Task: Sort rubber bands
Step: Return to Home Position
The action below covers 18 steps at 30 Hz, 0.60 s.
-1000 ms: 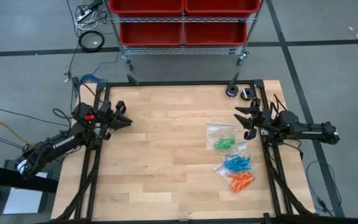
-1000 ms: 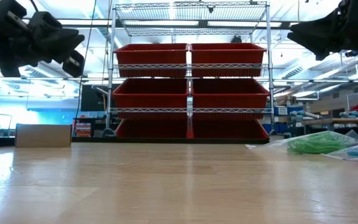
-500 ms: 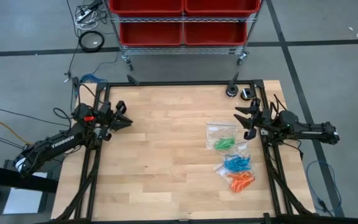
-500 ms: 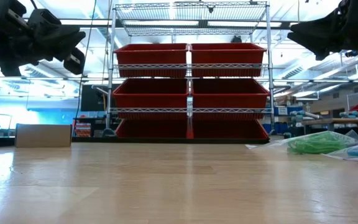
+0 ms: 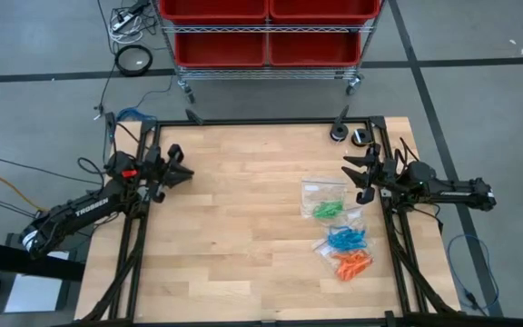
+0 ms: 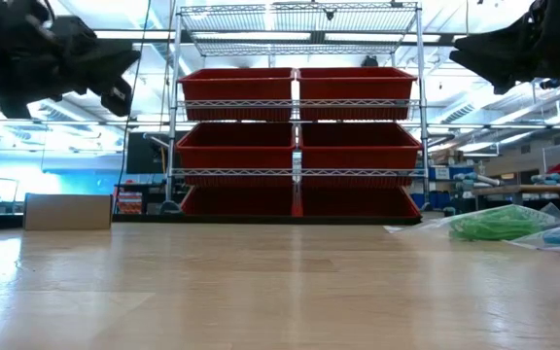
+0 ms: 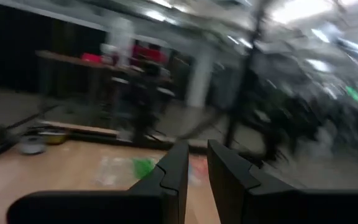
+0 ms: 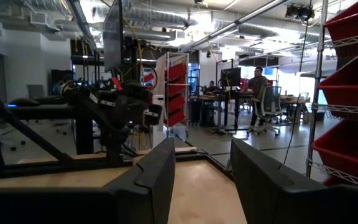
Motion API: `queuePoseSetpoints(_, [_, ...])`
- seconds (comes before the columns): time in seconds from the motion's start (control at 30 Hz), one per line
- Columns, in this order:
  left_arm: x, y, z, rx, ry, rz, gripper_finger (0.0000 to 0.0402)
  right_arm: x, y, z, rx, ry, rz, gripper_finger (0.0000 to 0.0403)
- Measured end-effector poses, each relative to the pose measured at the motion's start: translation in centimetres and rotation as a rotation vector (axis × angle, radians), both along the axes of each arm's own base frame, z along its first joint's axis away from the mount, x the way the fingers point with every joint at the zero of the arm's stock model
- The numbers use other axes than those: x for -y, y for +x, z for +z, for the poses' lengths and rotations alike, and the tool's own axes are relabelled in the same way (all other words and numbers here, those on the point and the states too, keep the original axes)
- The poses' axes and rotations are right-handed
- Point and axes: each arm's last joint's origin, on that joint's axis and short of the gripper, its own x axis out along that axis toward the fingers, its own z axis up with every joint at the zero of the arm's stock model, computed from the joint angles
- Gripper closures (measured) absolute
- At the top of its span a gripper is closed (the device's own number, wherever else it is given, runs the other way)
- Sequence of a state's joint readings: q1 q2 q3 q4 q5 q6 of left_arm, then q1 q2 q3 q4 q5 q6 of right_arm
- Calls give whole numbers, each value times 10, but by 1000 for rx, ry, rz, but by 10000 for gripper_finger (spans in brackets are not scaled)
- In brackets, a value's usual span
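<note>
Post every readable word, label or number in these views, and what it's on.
"TROSSEN": white letters along the left arm, seen in the high view.
White marking on that same arm in the right wrist view: too small to read.
Red bins and clear bags: no text that can be made out.
Left wrist view: too blurred to read anything.

Left arm and right arm: chunky matte black, with white TROSSEN lettering on the left one and a red tab by the left claw.
</note>
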State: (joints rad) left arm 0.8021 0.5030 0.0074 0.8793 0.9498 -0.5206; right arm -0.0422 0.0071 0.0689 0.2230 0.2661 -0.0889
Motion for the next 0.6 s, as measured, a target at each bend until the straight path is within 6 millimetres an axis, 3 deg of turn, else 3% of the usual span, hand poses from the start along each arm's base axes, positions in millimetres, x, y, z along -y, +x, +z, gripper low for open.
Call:
queuePoseSetpoints(0.13, [-4, 1, 0, 8, -153, 89, 334, 0, 0, 0, 0, 0, 0, 257])
queuePoseSetpoints(0.6, [-4, 0, 0, 15, -147, 92, 334, 0, 0, 0, 0, 0, 0, 258])
